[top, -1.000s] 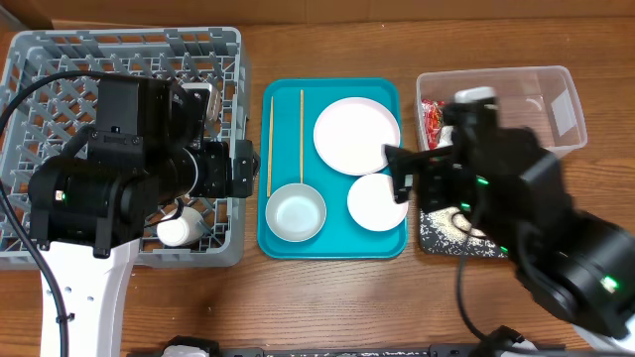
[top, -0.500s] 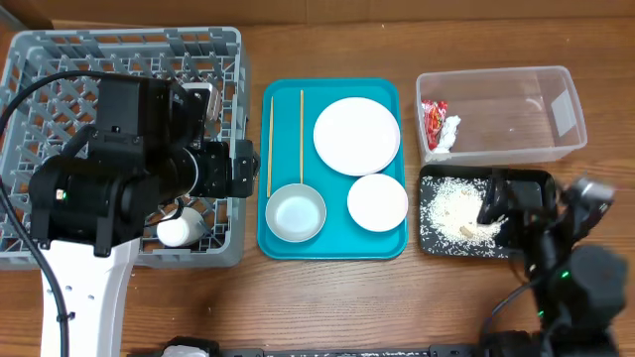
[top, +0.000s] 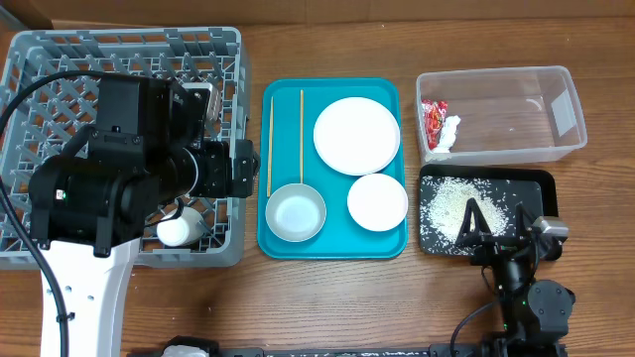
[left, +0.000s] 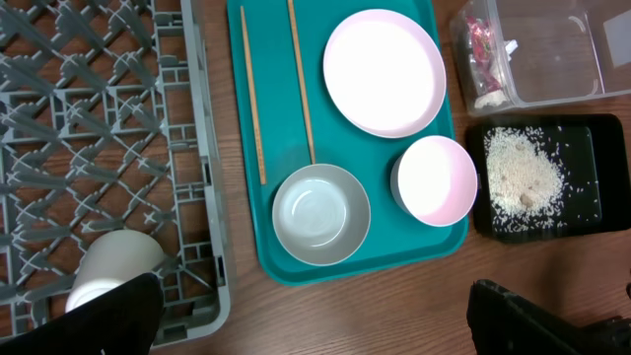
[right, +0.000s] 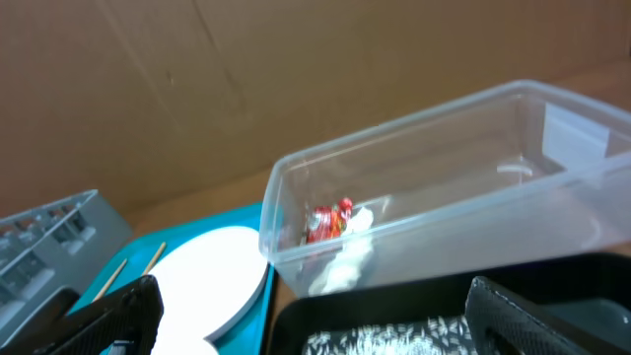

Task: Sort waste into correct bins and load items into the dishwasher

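Overhead, my wide, empty left pincer (top: 241,169) sits just left of the top-to-bottom chopstick (top: 270,146); right pincer (top: 494,224), also wide, lies farther.

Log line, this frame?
left gripper open; right gripper open; plate, pink bowl, steel bowl, chopsticks on teal tray; cup in rack

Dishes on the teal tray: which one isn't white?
The grey bowl beside the chopsticks; the big plate and small dish are both white.
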You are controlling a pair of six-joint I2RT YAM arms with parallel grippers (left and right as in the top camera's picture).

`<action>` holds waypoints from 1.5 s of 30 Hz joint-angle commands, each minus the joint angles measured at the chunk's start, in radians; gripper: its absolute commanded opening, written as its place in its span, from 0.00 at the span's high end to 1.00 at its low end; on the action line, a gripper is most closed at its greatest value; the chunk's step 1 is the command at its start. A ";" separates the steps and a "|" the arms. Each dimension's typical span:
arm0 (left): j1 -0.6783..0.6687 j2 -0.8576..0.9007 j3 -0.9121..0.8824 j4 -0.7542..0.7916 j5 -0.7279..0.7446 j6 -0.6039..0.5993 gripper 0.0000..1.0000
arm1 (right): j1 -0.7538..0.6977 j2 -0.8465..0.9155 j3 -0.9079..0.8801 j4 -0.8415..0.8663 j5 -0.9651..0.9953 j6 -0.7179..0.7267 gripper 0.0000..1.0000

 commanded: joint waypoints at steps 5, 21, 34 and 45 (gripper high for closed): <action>0.003 0.000 0.013 0.001 -0.005 -0.003 0.00 | -0.003 -0.012 -0.051 0.089 0.006 0.000 0.00; 0.003 0.000 0.013 0.001 -0.005 -0.003 0.00 | -0.003 -0.012 -0.051 0.087 0.006 0.000 0.00; 0.003 0.000 0.013 0.001 -0.005 -0.003 0.00 | -0.003 -0.012 -0.051 0.087 0.006 0.000 0.00; 0.002 0.005 0.012 0.143 0.068 -0.163 0.00 | -0.003 -0.012 -0.051 0.087 0.006 0.000 0.00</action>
